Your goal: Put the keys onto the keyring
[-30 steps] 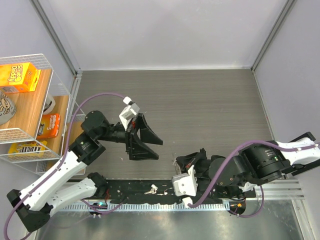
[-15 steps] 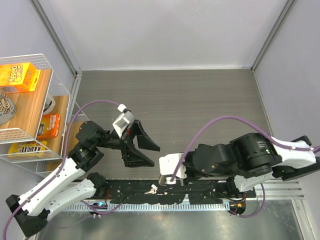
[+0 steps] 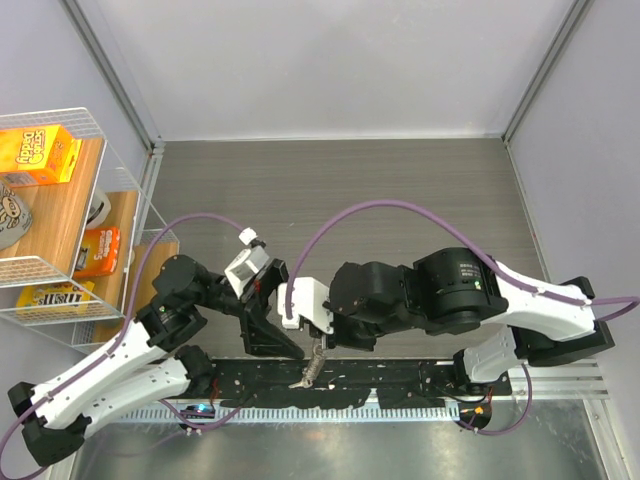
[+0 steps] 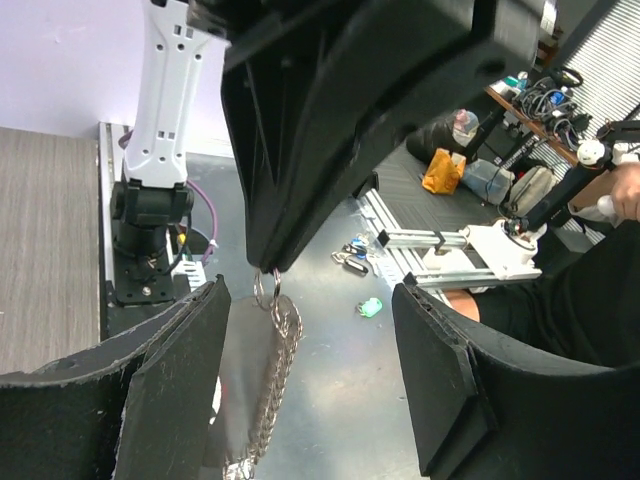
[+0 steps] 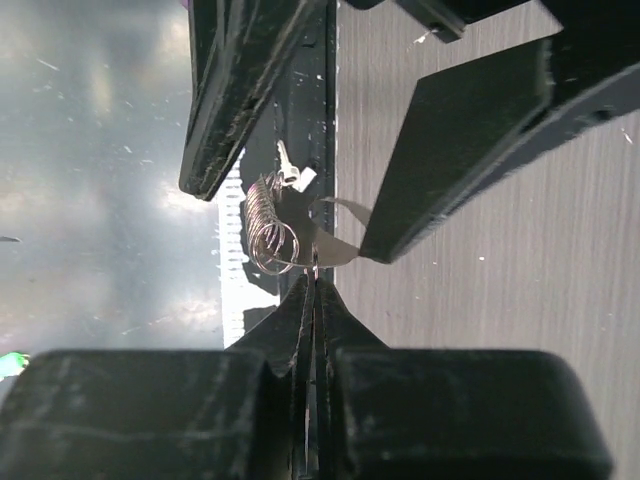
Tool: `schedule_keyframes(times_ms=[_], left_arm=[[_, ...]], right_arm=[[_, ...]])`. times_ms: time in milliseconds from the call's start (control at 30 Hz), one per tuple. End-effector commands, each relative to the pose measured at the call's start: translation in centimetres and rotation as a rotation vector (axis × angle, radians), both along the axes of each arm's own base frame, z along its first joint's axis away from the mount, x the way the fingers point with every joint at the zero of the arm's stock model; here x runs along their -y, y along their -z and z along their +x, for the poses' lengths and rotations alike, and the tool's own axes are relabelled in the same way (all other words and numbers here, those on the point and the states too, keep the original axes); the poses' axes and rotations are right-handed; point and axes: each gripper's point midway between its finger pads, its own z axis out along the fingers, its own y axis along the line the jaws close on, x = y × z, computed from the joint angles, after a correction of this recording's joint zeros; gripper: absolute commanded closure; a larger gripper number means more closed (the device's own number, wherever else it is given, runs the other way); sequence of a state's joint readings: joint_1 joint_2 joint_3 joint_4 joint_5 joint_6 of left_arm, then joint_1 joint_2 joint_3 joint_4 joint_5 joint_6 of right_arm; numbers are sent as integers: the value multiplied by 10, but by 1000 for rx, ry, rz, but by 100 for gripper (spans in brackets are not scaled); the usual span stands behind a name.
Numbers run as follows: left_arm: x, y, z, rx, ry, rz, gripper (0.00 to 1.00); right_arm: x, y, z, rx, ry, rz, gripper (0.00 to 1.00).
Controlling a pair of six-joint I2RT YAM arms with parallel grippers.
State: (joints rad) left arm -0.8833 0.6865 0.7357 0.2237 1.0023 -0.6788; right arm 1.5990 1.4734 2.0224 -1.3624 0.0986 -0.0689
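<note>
My right gripper (image 3: 319, 343) is shut on the top ring of the keyring (image 3: 313, 368), a glittery silver chain hanging down over the black strip at the table's near edge. In the right wrist view the ring (image 5: 275, 246) sits at my closed tips (image 5: 315, 277). One small silver key (image 5: 284, 158) lies beyond the chain. My left gripper (image 3: 283, 345) is open beside it. In the left wrist view the chain (image 4: 268, 385) hangs between its fingers (image 4: 170, 390), nearer the left one and touching neither.
A wire shelf (image 3: 135, 205) with cereal and snack boxes stands at the left. The black strip (image 3: 400, 385) and a metal rail (image 3: 560, 375) run along the near edge. Past that edge, a small green object (image 4: 371, 307) lies on the metal surface.
My right arm swung left across the near edge, carrying the keyring over to the left gripper. My left gripper came down toward the near edge, so its fingers now flank the chain.
</note>
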Motion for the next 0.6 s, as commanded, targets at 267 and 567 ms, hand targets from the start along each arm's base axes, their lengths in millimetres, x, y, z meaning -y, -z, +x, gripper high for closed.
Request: schedule_keyframes(times_ms=[267, 567], left_arm=[[2, 12, 3, 56, -41, 22, 36], [1, 12, 5, 69, -61, 28, 69]], right_arm=[[-3, -12, -9, -182, 42, 7, 95], [-5, -17, -9, -202, 45, 26, 95]])
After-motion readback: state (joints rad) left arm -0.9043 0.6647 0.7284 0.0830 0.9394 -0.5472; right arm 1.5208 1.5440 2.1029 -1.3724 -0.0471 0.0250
